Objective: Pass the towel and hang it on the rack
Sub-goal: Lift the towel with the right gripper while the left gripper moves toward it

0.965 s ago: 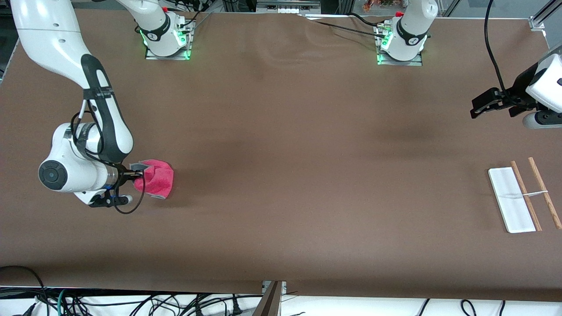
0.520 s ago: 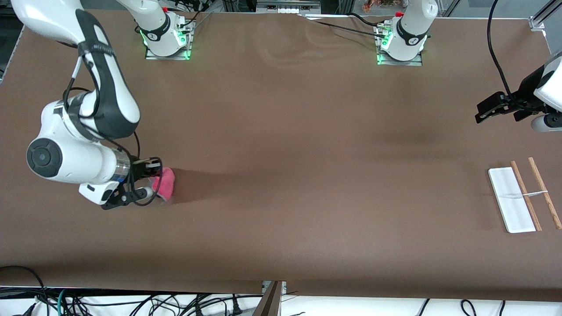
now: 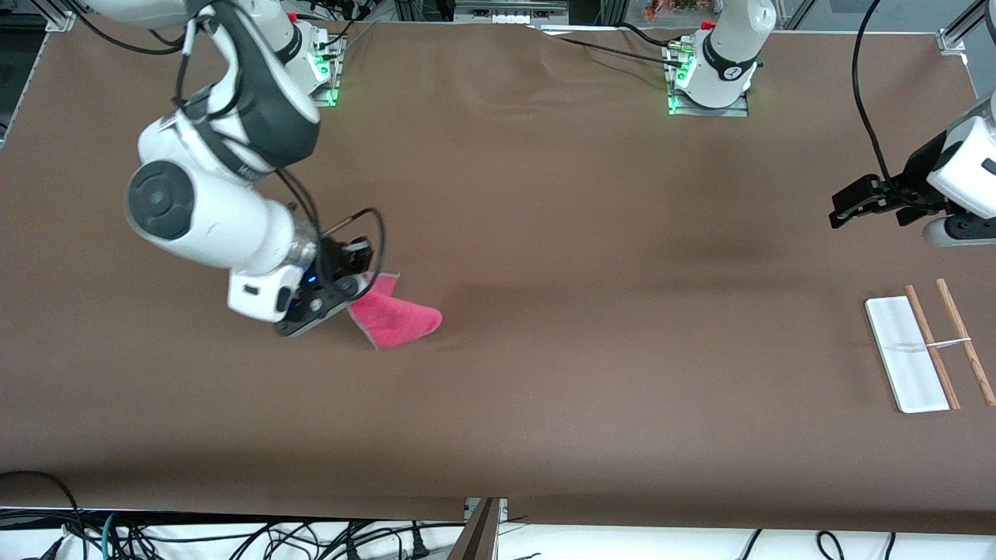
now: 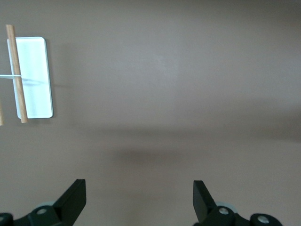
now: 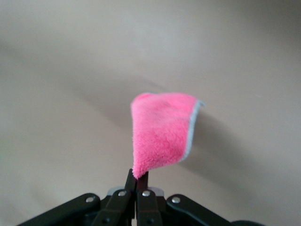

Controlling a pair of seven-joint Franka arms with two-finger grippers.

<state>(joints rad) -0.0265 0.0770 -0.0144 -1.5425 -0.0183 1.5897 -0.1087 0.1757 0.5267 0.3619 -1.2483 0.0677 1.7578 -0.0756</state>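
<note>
Under both arms we see the brown table (image 3: 545, 233), which fills nearly the whole front view. Our right arm comes down from its base at the right arm's end and carries the right gripper (image 3: 359, 274) up in the air over the table, roughly between that end and the middle. Its two fingers (image 5: 136, 186) are pressed tight together on one corner of the towel (image 3: 393, 316), and the pink cloth hangs out from the fingertips, lifted off the table, with its grey edging showing along one side (image 5: 162, 134). Our left arm waits, and its left gripper (image 3: 856, 199) hovers over the left arm's end of the table with its fingers (image 4: 73, 200) spread wide apart and nothing between them. Near that open gripper, and nearer to the front camera than the spot it hovers over, lies the rack (image 3: 906, 354), well apart from the towel. We see its flat white base resting on the table, two thin wooden rods (image 3: 965, 342) running side by side along its length, and a thin white crossbar (image 3: 949, 342) crossing both rods.
</note>
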